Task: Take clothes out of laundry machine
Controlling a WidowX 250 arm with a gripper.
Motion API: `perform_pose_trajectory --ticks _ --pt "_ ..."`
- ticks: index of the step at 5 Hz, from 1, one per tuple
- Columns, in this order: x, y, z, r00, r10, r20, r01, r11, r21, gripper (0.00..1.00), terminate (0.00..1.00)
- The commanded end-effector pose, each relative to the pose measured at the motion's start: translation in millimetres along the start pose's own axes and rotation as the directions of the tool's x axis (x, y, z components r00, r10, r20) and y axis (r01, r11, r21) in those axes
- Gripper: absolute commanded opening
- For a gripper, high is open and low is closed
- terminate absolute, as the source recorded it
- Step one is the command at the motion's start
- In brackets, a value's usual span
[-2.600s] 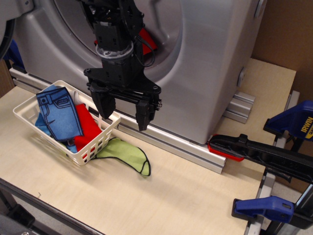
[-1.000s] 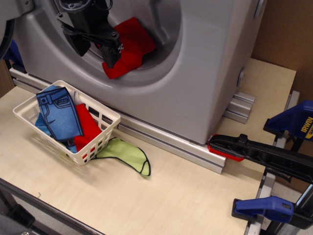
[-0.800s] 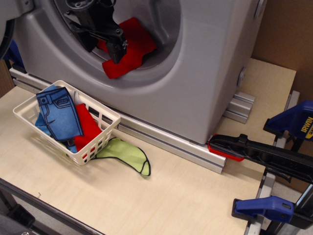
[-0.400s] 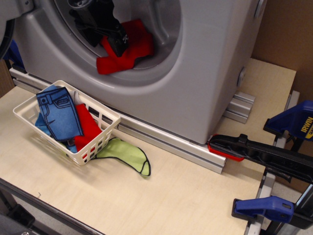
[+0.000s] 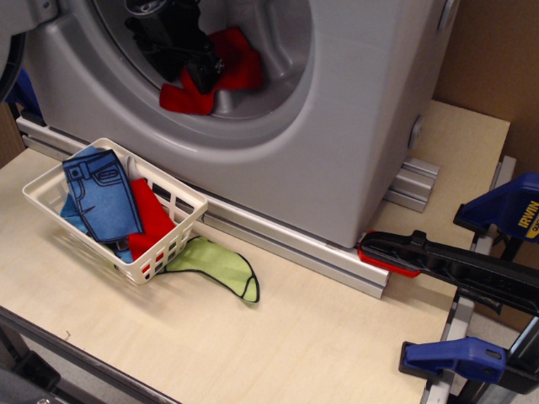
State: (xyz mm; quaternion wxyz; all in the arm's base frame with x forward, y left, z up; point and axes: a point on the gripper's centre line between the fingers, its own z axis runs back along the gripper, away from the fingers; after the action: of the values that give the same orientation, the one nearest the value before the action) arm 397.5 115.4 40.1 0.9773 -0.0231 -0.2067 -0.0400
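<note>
The silver-grey laundry machine (image 5: 362, 126) stands at the back with its big round front opening facing me. A bright-red cloth (image 5: 236, 67) lies bunched in the lower part of the drum. My black gripper (image 5: 198, 77) reaches inside the opening and presses into the left part of the cloth. The red fabric is gathered around the fingers, which look closed on it. The fingertips are partly hidden by the cloth and the dark gripper body.
A white lattice basket (image 5: 42, 198) at front left holds a blue jeans-shaped piece (image 5: 99, 194) and a red piece (image 5: 150, 215). A lime-green black-edged piece (image 5: 215, 261) lies beside it. An aluminium rail (image 5: 286, 240) runs under the washer. Clamps (image 5: 455, 261) sit at right.
My gripper moved from above the basket into the drum and onto the red cloth. The cloth has bunched up and its lower tip has been drawn up and left toward the fingers.
</note>
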Motion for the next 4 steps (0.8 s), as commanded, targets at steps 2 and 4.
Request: perform_pose_trajectory --ticks 2,4 --pt "2.6 -7.6 19.6 1.000 0.023 -0.003 -0.023 0.996 0.087 0.00 0.00" --pt "-32.7 -7.6 57.4 0.991 0.124 -0.040 -0.113 0.972 0.204 0.00 0.00"
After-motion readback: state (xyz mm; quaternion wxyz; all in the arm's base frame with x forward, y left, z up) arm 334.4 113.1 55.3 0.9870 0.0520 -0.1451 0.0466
